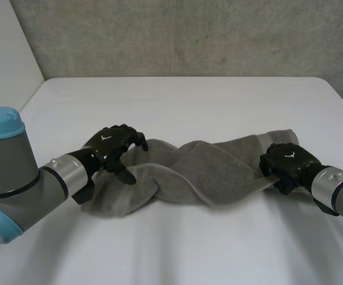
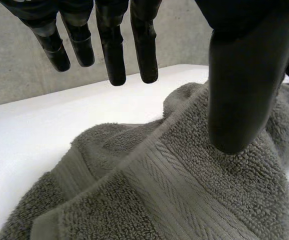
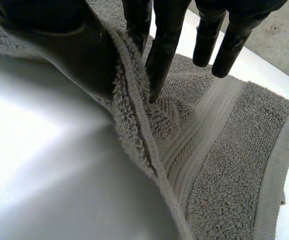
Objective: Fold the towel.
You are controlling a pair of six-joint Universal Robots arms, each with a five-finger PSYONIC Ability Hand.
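- Gripping the towel point(image 1: 207, 172) at its right end, the right hand point(image 1: 287, 161) pinches the hemmed edge between its thumb point(image 3: 74, 50) and fingers point(image 3: 164, 55).
- At the towel's left end, the left hand point(image 1: 112, 145) hangs loose and holds nothing. Its thumb point(image 2: 242, 90) tip rests on the pile and its fingers point(image 2: 112, 50) hang above it.
- Between the hands, the towel lies twisted and bunched, with no clean fold.
- Folding looks barely begun; the towel probably needs flattening first.
- Beyond the towel stretches the white table point(image 1: 177, 98).
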